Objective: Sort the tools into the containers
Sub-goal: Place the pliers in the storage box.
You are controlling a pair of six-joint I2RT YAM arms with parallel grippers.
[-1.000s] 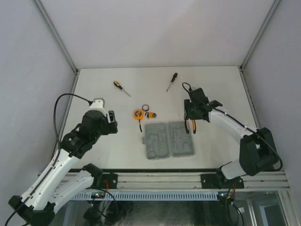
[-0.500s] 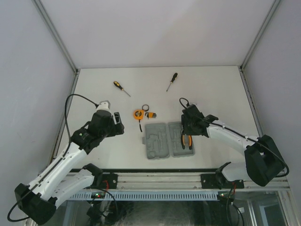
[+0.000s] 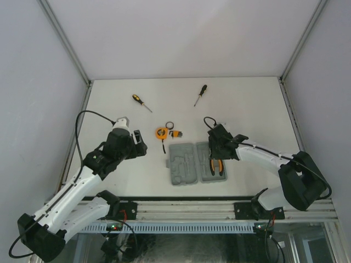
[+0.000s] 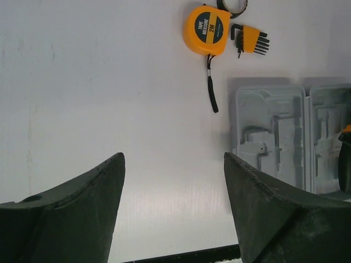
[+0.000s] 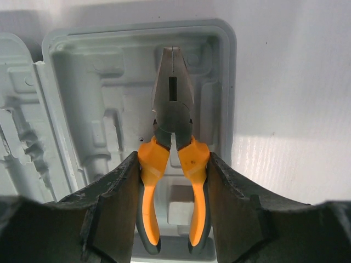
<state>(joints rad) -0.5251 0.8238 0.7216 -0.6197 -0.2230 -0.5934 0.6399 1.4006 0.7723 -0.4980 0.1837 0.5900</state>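
Note:
My right gripper (image 5: 173, 157) is shut on the orange-handled pliers (image 5: 172, 112), its fingers pressing both handles. The pliers (image 3: 217, 166) hang over the right half of the open grey case (image 3: 184, 164), nose toward the case's far edge; I cannot tell whether they touch it. My left gripper (image 4: 174, 160) is open over bare table left of the case (image 4: 274, 137). The orange tape measure (image 4: 207, 22), the hex key set (image 4: 250, 39) and the black ring (image 4: 233, 4) lie beyond the case. Two screwdrivers (image 3: 141, 102) (image 3: 201, 95) lie farther back.
The left half of the case (image 5: 22, 131) shows moulded recesses with nothing in them. Grey walls close the table on three sides. An aluminium rail (image 3: 186, 211) runs along the near edge by the arm bases.
My right gripper has carried the pliers left and nearer, from the case's far right corner to over its right half. My left arm swung slightly right, then held still.

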